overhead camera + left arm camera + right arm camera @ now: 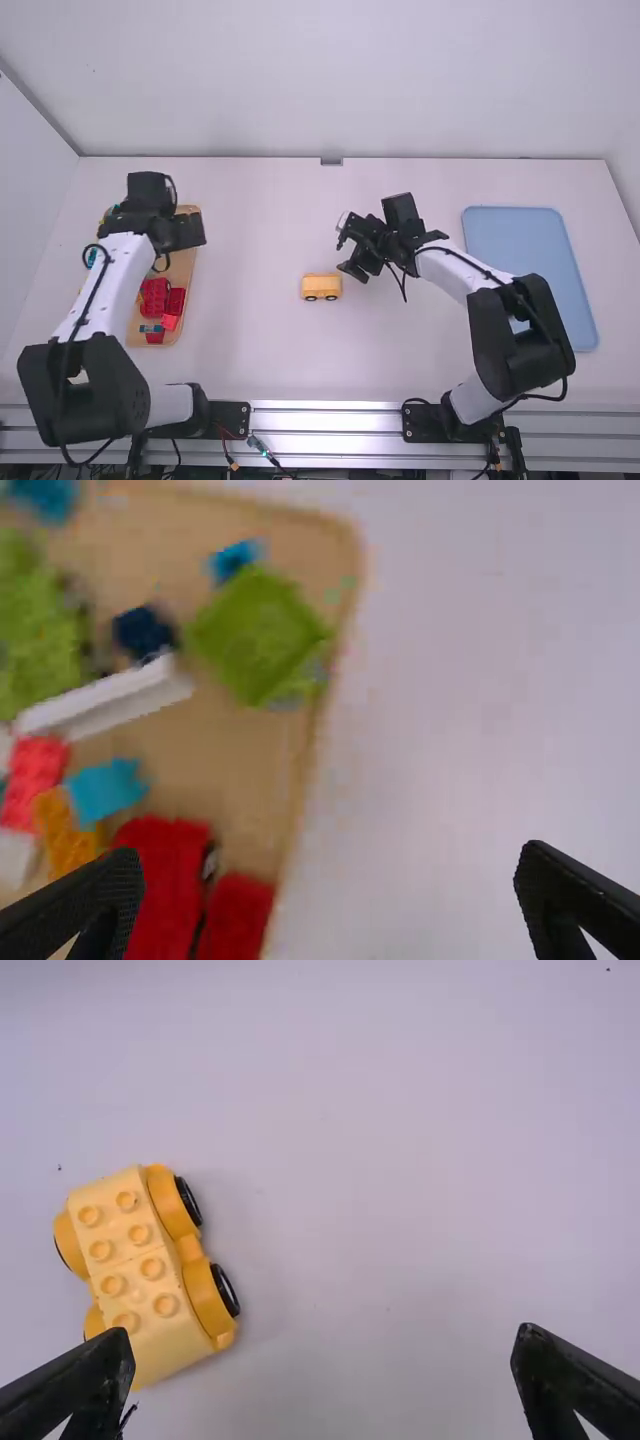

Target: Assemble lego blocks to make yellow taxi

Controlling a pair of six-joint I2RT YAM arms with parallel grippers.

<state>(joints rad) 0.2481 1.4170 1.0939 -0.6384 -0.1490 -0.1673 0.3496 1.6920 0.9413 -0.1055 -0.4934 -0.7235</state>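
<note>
white wall (340, 80) behind, pale desk (250, 350) in front, metal rail (320, 420) along the near edge.

tan tray (184, 262) on the left side of the desk, lying partly beneath the left arm. contents, by the left wrist view: lime-green block (258, 630) near a corner, tilted against the tray's sides; small blue piece (235, 558) just beside it; dark blue piece (143, 632); long white block (105, 698); light blue piece (105, 790) against an orange piece (65, 830); red blocks (165, 880) grouped near these. all blurred, finer shapes can't be told.

second container: shallow blue tray (520, 240), right side of the desk, the right arm crossing over part of it.

yellow car base (321, 287) out on the desk between the two trays, upright on its wheels. studs bare on top, a seam across the middle, black wheels (187, 1201) along the side.

left claw (150, 225) over the tan tray, spread wide. right claw (345, 255) near the car base, likewise apart, nothing between its fingers.
</note>
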